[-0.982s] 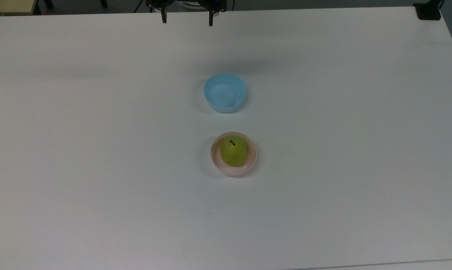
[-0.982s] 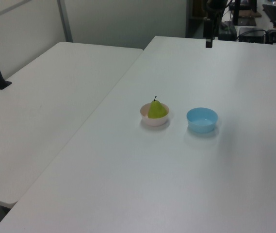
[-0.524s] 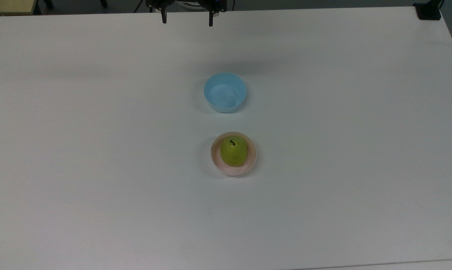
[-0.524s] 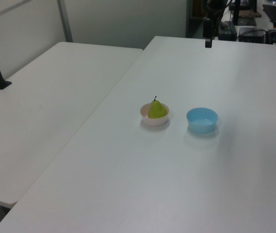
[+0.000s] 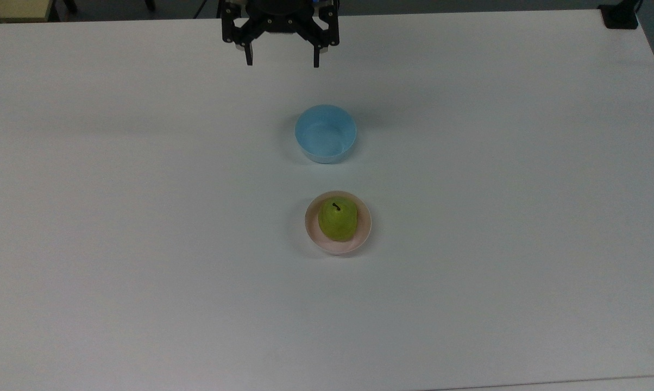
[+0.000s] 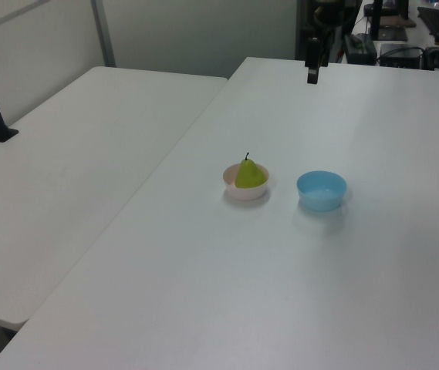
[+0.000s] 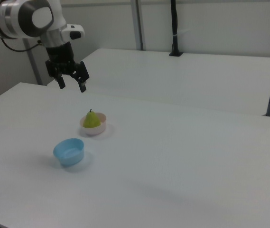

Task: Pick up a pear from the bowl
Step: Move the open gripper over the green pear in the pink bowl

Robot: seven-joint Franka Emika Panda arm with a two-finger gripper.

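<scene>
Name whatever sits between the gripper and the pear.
In the top view, the empty light blue bowl sits between the open gripper and the pear in the pink bowl.

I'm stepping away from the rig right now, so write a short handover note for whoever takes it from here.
Gripper: jaws open, empty, high above the table's far edge in the top view, beyond the blue bowl.
Pear: upright, stem up, sitting in the pink bowl, nearer the camera than the blue bowl, which is empty.
Done: nothing grasped yet.
Left: bring the gripper over the pink bowl, lower the jaws around the pear, close, lift it clear.
</scene>
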